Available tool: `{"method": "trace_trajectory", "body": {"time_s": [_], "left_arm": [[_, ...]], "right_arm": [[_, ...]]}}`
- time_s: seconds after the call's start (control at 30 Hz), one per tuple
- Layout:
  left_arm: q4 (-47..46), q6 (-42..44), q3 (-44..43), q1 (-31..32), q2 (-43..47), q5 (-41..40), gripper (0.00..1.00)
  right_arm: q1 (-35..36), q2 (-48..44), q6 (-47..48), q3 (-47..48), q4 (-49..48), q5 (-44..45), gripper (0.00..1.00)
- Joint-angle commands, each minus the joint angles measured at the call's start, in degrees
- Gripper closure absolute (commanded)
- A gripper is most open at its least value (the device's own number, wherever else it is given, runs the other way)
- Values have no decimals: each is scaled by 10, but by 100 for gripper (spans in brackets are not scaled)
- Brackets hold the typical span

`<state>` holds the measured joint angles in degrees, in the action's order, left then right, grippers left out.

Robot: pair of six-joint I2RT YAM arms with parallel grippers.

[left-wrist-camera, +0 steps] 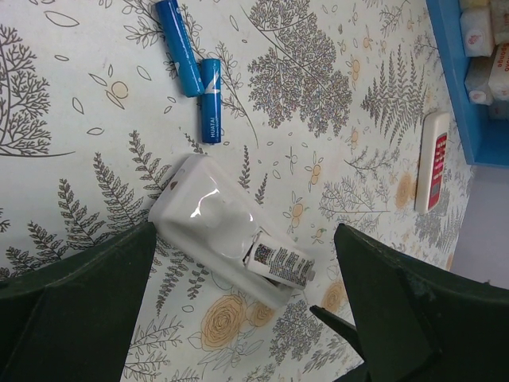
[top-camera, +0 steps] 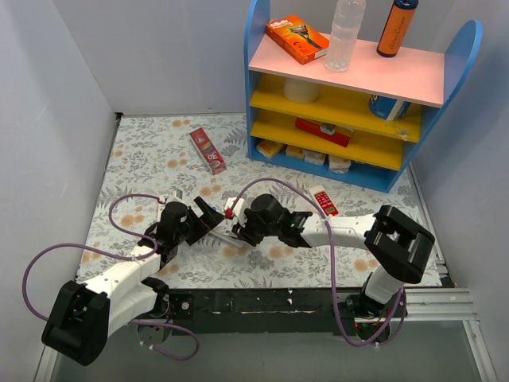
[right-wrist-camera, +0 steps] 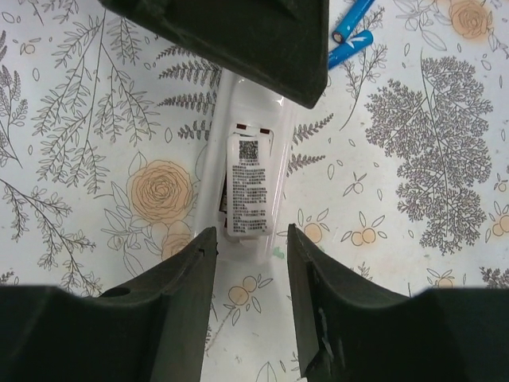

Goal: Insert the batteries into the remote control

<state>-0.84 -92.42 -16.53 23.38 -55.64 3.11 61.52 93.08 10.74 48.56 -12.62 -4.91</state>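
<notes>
left gripper, right gripper: released, over remote control | cover maybe ajar | pin one end, slide cover, then batteries

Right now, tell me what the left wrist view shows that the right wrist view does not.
Only the left wrist view shows the red-faced remote lying beside the blue shelf.

Only the right wrist view shows both fingers of the right gripper flanking one end of the white remote. Whether they press on it cannot be told.

Both views show the white remote lying back-up with its printed label facing the camera. Both also show the two blue batteries lying on the floral mat, apart from the remote.
</notes>
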Motion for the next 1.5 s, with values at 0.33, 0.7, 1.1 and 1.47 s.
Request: {"method": "trace_trajectory", "body": {"time_s": [0.33,0.7,1.1,1.47], "left_arm": [[2,1,-7,1,10,5,4],[3,1,-6,1,11,5,4],[3,0,-5,0,11,7,3],[46,2,-29,1,38,6,3]], "right_arm": [[-15,36,13,58,43,-47,55],[-17,48,12,69,51,-56,64],[-17,51,7,80,63,-56,79],[-69,28,7,82,111,-36,58]]}}
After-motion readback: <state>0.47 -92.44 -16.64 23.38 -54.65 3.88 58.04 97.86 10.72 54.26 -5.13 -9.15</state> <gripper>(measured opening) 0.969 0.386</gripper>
